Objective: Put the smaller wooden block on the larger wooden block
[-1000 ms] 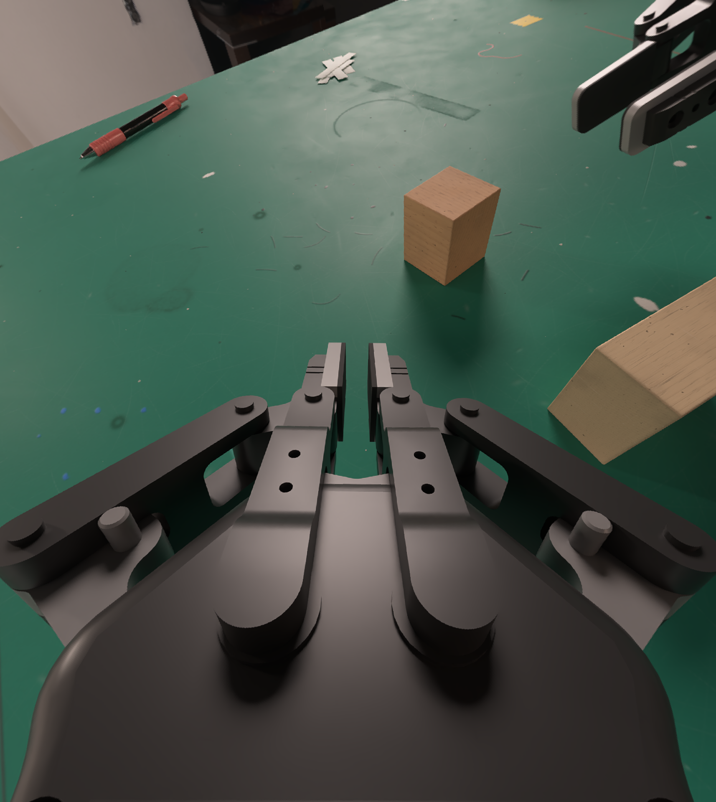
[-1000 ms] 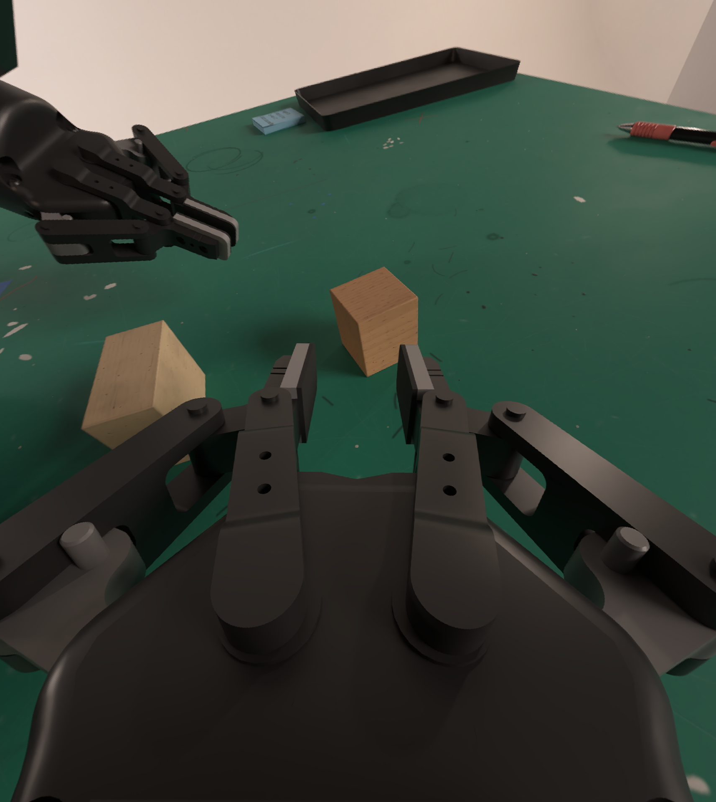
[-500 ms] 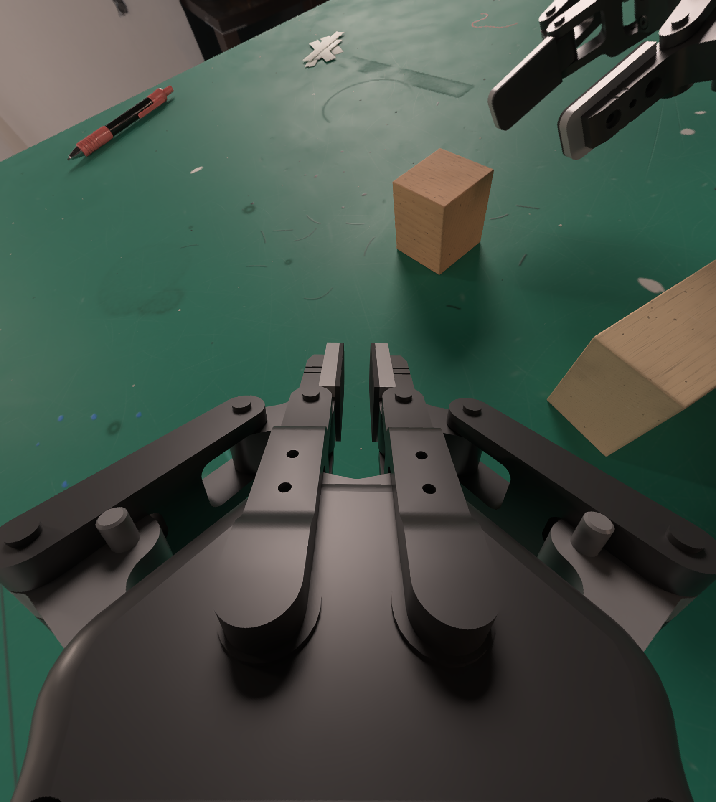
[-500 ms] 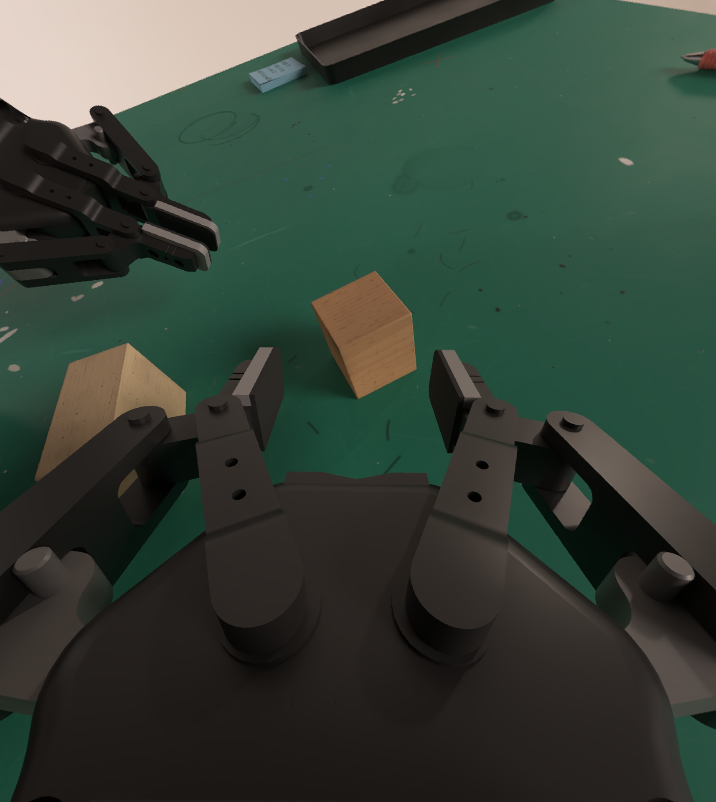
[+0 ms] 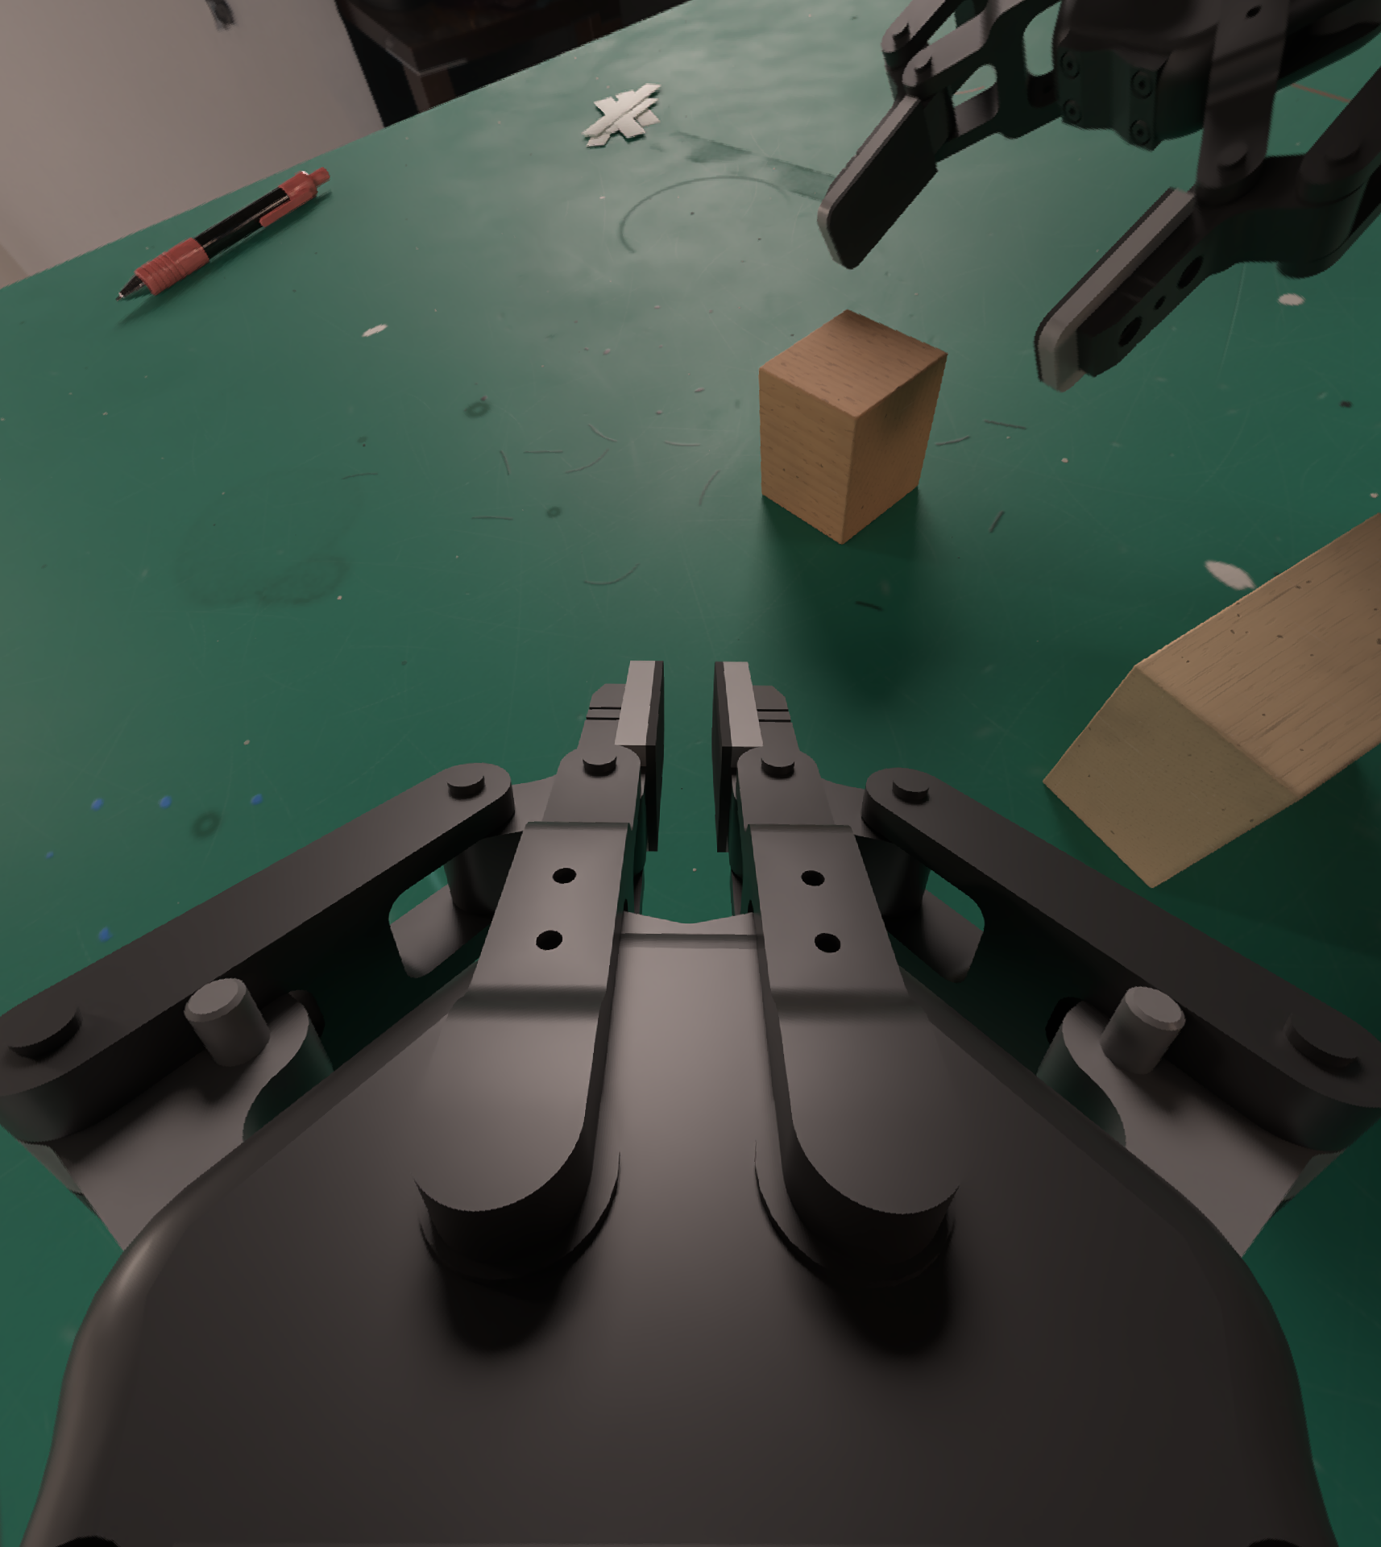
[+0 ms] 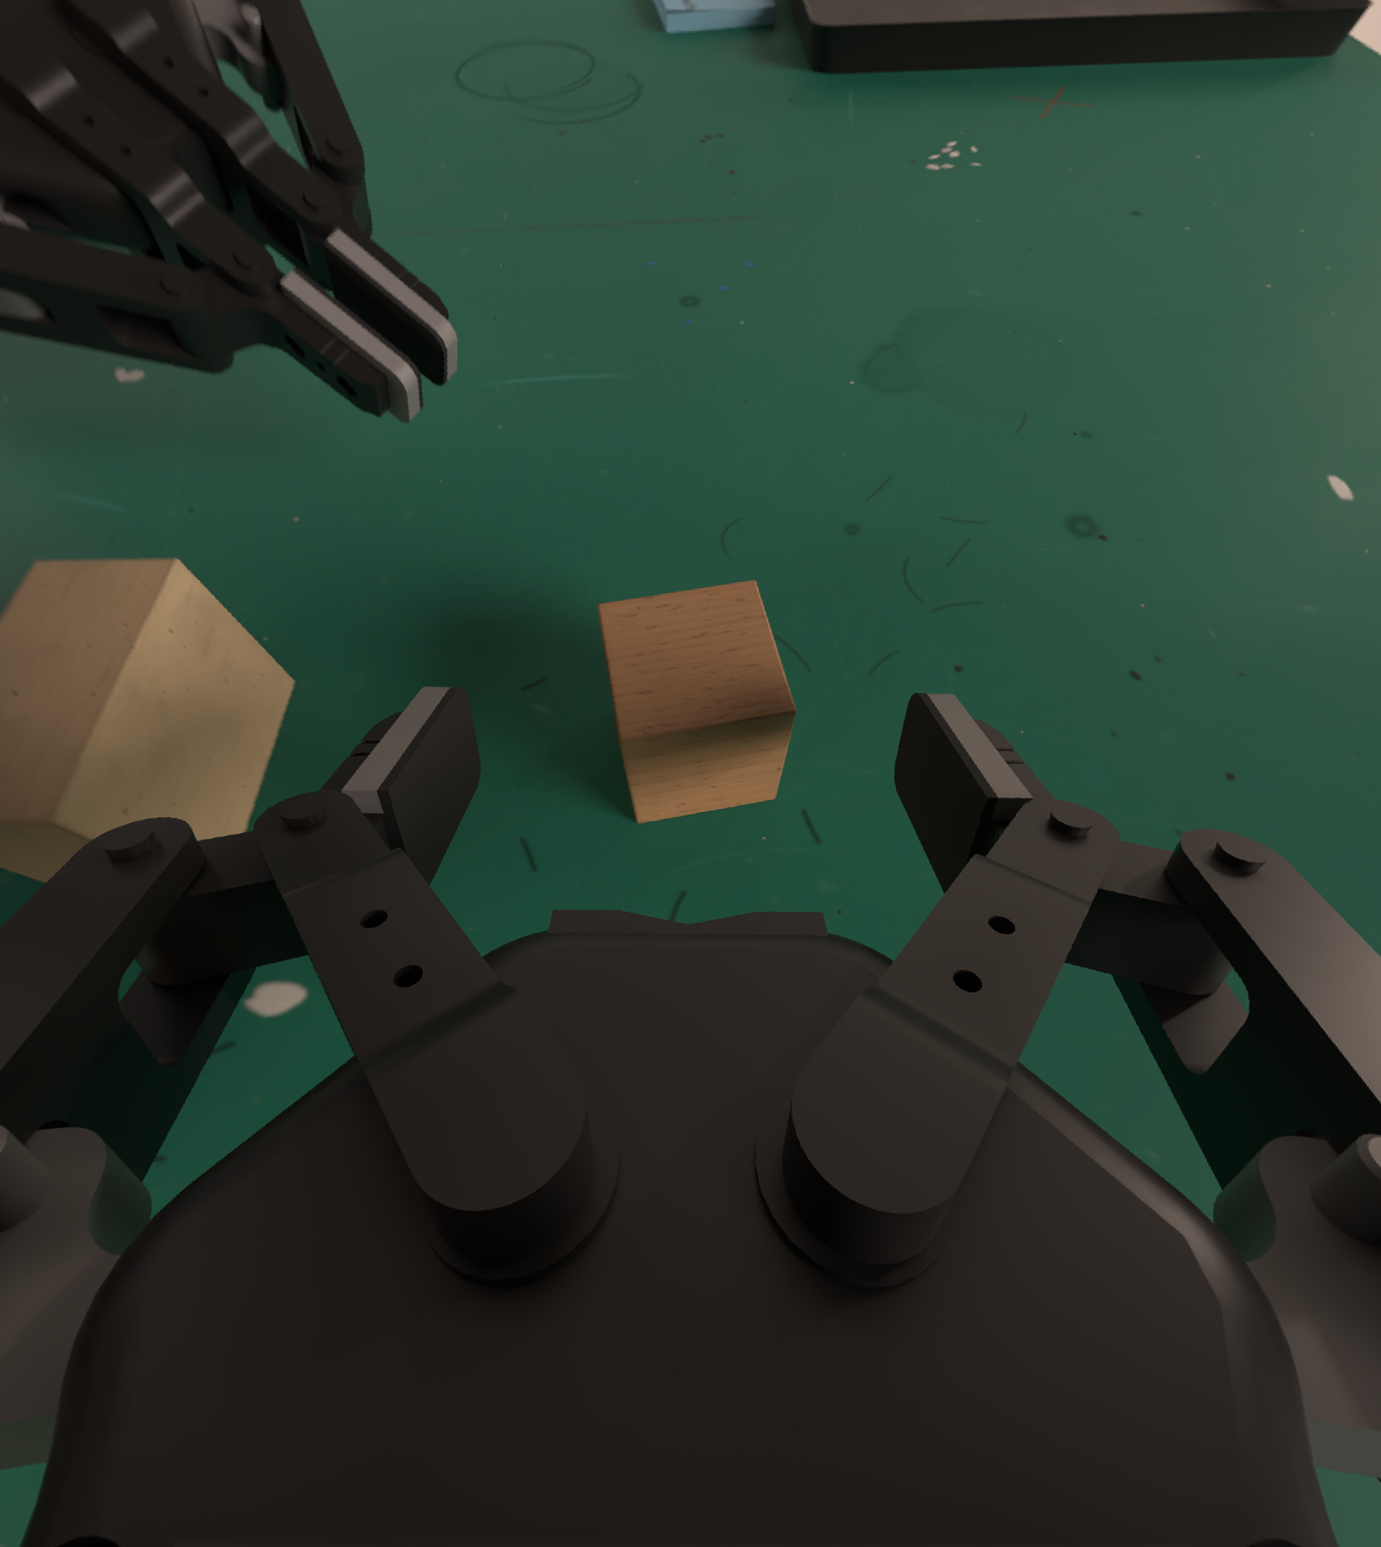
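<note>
The smaller, darker wooden block stands on the green table; it also shows in the left wrist view. The larger, pale wooden block lies to its left, at the right in the left wrist view. My right gripper is open wide and hovers above the smaller block, which sits between its fingers in view. It shows from outside in the left wrist view. My left gripper is shut and empty, short of both blocks; it also shows in the right wrist view.
A red and black pen lies at the far right of the table. White tape scraps lie farther back. A black tray and a pale blue piece sit at the far edge.
My right gripper has opened wide and moved over the smaller block, tilting downward. My left gripper has stayed shut and barely moved.
</note>
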`<control>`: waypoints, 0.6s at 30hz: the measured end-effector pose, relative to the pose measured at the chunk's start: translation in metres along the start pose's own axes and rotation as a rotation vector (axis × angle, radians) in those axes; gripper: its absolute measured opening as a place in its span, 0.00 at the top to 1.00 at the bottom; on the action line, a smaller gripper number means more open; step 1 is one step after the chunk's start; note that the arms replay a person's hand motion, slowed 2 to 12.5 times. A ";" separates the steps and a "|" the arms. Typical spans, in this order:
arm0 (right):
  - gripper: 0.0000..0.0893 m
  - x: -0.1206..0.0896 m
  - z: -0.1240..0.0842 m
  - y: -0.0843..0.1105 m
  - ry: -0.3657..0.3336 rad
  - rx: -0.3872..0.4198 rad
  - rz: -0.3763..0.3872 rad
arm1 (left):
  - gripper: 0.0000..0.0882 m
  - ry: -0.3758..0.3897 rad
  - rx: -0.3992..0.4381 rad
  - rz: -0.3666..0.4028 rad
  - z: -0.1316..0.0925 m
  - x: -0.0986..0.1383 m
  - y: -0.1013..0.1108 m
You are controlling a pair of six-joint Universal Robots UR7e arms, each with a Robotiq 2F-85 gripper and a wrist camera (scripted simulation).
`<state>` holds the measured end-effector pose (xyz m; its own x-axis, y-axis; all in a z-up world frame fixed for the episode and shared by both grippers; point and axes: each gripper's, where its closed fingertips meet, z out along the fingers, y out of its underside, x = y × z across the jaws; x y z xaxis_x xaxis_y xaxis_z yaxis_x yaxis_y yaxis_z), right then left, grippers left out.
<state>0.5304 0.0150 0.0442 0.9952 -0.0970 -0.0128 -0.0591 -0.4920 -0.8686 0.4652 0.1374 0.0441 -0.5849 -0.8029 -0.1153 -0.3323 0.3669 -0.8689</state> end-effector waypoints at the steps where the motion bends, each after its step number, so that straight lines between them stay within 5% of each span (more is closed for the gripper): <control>1: 0.04 0.002 0.001 0.001 -0.007 -0.007 -0.017 | 0.88 0.002 0.002 -0.004 0.000 0.000 0.000; 18: 0.06 0.000 0.024 0.002 -0.167 -0.068 -0.129 | 0.87 0.027 0.009 -0.057 -0.001 -0.003 -0.001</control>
<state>0.5325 0.0345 0.0306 0.9936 0.1122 0.0092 0.0696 -0.5484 -0.8333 0.4668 0.1397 0.0455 -0.5851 -0.8092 -0.0528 -0.3589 0.3168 -0.8780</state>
